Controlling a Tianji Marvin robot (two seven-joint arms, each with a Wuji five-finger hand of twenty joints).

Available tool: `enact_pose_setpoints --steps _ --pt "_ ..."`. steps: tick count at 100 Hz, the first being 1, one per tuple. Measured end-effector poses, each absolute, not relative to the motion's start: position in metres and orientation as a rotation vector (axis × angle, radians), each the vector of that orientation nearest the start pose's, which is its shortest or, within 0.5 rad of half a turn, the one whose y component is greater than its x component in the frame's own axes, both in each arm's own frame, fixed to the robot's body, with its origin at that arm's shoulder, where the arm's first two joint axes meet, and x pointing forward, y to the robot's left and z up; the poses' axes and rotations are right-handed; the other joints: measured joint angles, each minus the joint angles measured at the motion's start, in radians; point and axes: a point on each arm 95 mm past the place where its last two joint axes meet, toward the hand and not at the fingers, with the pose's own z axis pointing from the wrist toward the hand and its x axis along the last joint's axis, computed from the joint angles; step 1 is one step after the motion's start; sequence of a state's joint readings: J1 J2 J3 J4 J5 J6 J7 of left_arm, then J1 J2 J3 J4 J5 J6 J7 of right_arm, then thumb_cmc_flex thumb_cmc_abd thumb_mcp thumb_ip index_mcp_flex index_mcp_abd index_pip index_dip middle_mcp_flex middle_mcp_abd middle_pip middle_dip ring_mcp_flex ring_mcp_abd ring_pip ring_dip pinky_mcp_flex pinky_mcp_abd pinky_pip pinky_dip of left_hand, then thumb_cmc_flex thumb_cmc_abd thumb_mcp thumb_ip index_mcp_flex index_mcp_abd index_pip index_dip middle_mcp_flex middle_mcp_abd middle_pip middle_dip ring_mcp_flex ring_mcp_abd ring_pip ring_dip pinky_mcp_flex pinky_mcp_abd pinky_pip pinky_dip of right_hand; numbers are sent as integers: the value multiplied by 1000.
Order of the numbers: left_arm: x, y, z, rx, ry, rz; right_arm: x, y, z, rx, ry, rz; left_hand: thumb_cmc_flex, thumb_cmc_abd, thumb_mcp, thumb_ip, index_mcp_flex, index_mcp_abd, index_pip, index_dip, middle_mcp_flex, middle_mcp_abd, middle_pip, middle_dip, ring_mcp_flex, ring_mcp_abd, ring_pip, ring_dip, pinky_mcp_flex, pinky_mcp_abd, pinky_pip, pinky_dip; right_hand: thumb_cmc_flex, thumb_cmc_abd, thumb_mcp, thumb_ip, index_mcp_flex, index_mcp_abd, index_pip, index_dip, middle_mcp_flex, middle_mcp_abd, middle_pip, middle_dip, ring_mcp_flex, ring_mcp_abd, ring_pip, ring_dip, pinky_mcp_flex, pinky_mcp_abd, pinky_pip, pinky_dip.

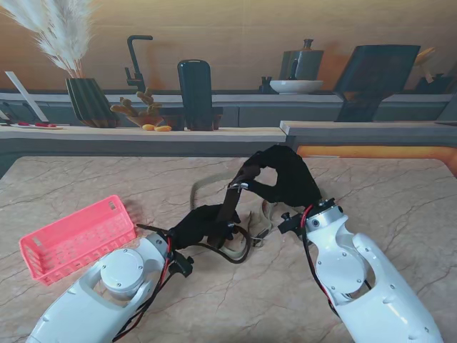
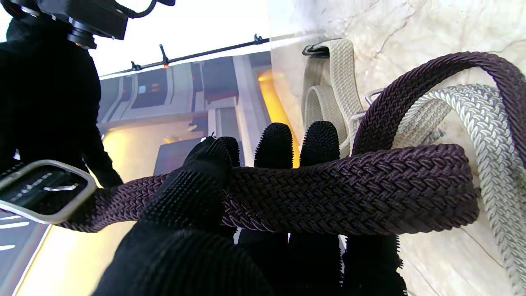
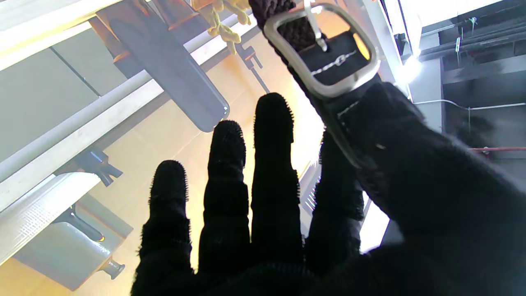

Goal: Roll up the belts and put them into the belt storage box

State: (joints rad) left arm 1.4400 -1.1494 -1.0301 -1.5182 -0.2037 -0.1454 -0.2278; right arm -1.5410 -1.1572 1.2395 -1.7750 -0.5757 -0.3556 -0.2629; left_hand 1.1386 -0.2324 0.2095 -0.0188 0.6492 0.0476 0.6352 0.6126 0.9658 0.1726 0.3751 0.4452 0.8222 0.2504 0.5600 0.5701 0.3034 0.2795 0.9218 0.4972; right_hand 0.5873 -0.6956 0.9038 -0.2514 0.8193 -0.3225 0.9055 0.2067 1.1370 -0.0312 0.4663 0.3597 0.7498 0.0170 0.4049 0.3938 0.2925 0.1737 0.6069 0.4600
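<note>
Two hands share one dark braided woven belt [image 1: 227, 207] above the marble table [image 1: 400, 200]: our right hand [image 1: 285, 175] pinches its metal buckle end, our left hand [image 1: 200, 225] clamps mid-strap. It looks soft, floppy, grippy; the stiff buckle end seems the best place to start rolling.

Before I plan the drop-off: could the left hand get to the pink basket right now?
Probably yes. The pink basket lies open beside the left hand, nothing between them, but that hand holds the dark belt.

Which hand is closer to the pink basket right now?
Left. The left hand grips the dark belt just right of the pink basket; the right hand holds the buckle end farther right and farther from me.
</note>
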Motion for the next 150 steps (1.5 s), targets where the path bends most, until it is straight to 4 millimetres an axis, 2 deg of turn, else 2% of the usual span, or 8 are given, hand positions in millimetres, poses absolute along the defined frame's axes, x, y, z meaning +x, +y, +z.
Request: enact_pose_setpoints --steps 21,43,93,112,122,137,147,150 --pt "394 -89 -328 -2342 1200 -2386 404 46 -228 -1322 -1397 -2997 11 1 -10 0 0 27 29 -17 11 6 2 -64 10 10 33 -10 10 0 38 0 1 1 -1 0 -2 0 3 0 -11 0 34 0 -7 0 18 0 -15 1 25 0" --pt "390 -92 -329 -2357 1218 -2395 414 50 -248 -1379 -1446 -2950 11 1 -20 0 0 29 38 -25 11 6 2 -74 10 10 35 -24 10 1 39 0 2 8 -10 0 -5 7 7 0 -24 1 50 -14 -7 0 34 1 -35 13 39 0" --pt "385 -99 -331 -2451 996 -2378 420 62 -276 -1415 -1516 -2859 9 1 -20 0 1 29 38 -38 9 6 2 -76 -9 19 36 -24 -15 4 51 0 11 18 -12 0 -18 16 17 -3 -41 13 86 -28 -16 1 55 1 -51 35 63 -24" --pt "384 -100 -334 -2491 899 -2365 418 65 -282 -1397 -1579 -2790 -221 -34 143 0 2 70 4 -38 -55 7 1 -90 -45 26 36 -24 -36 5 51 0 12 18 -12 0 -32 17 18 -6 -54 15 86 -50 -16 2 61 1 -58 39 70 -25" --pt "382 -100 -335 -2531 849 -2377 417 64 -283 -1390 -1587 -2782 -383 -34 154 0 -18 105 -65 -61 -119 7 -19 -103 -89 27 10 -29 -58 8 50 0 12 18 -12 0 -41 18 18 -9 -54 16 85 -51 -16 2 61 1 -58 40 70 -35" --pt "380 -100 -337 -2533 856 -2406 415 64 -286 -1339 -1641 -2780 -587 -139 171 0 -70 187 -136 -97 -206 30 -58 -115 -135 28 -50 -36 -78 33 7 1 13 19 -12 0 -54 21 18 -10 -55 19 79 -52 -16 4 61 1 -58 41 70 -37" --pt "380 -98 -340 -2527 858 -2416 415 64 -287 -1300 -1686 -2783 -646 -173 199 0 -81 194 -154 -97 -212 32 -60 -115 -146 28 -70 -37 -81 43 -3 10 13 19 -12 0 -66 22 18 -16 -69 20 69 -52 -16 6 61 1 -58 41 71 -47" --pt "380 -98 -341 -2533 853 -2418 415 64 -287 -1298 -1692 -2778 -658 -183 194 -20 -81 202 -156 -97 -212 32 -60 -115 -149 28 -71 -37 -81 44 -4 10 13 21 -12 0 -75 24 18 -17 -80 21 68 -52 -17 6 61 1 -58 41 71 -47"
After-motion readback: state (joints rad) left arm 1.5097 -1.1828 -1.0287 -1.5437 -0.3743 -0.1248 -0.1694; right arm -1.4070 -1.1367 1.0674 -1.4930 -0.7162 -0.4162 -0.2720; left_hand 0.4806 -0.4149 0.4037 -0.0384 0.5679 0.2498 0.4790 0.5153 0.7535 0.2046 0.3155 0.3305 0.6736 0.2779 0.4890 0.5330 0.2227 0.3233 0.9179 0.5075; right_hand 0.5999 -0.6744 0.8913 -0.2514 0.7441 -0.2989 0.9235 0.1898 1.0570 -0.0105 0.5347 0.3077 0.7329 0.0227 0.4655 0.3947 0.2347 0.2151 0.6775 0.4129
